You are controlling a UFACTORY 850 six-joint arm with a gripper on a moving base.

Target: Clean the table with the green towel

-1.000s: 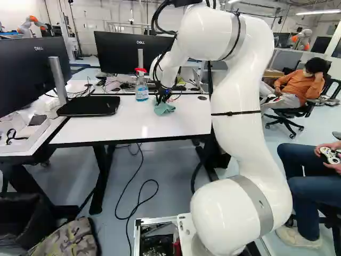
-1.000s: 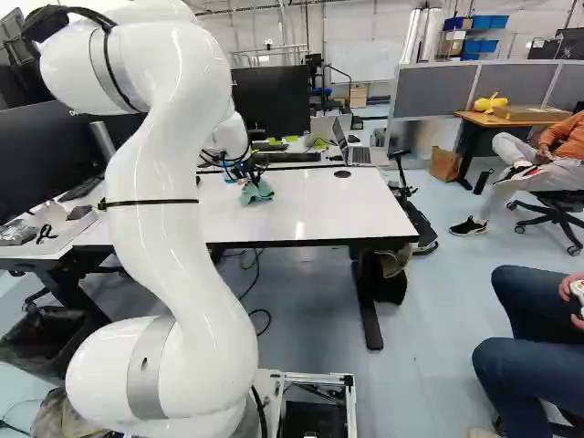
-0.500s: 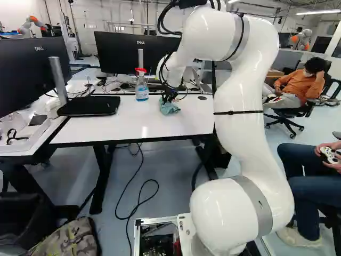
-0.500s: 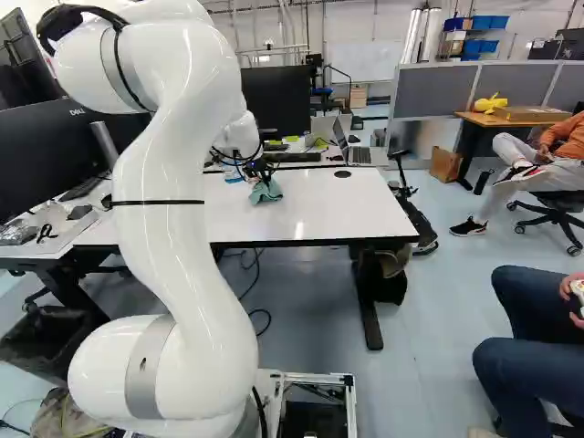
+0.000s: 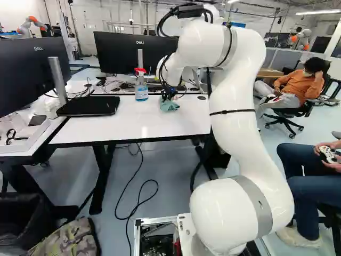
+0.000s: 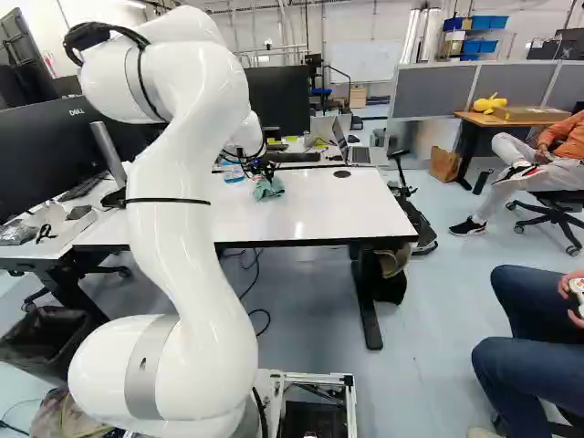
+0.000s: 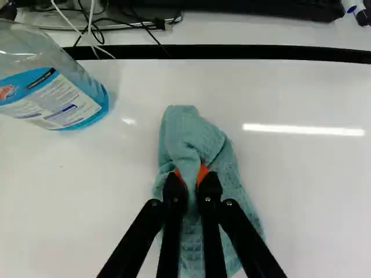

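Here's the hand (image 7: pixel 192 180), and it has its cloth: the soft, pale-green towel of waffle-weave fabric (image 7: pixel 194 136) is pinched in a bunched ridge between 2 orange pads (image 7: pixel 203 172), the fingers drawn close together. The towel lies on the white, black-edged desk (image 5: pixel 106 130), nearer the far edge than the near edge and well in from both sides.

Easy stuff to handle, by the look of it: light, limp, nothing to break. The catch is that limpness! It won't push like a block; it should trail, crumple or fold under. The grip is on the thick gathered middle, a good place, with loose cloth spreading on both sides to do the wiping. A thin corner would likely slip or drag narrow.

So this looks like the wiping step, with firm but gentle downward pressure wanted. And watch the clear spray bottle of blue liquid with its red top (image 5: pixel 141 89), upright towards the far edge, near the towel but apart: a wide sweep that way could topple it.
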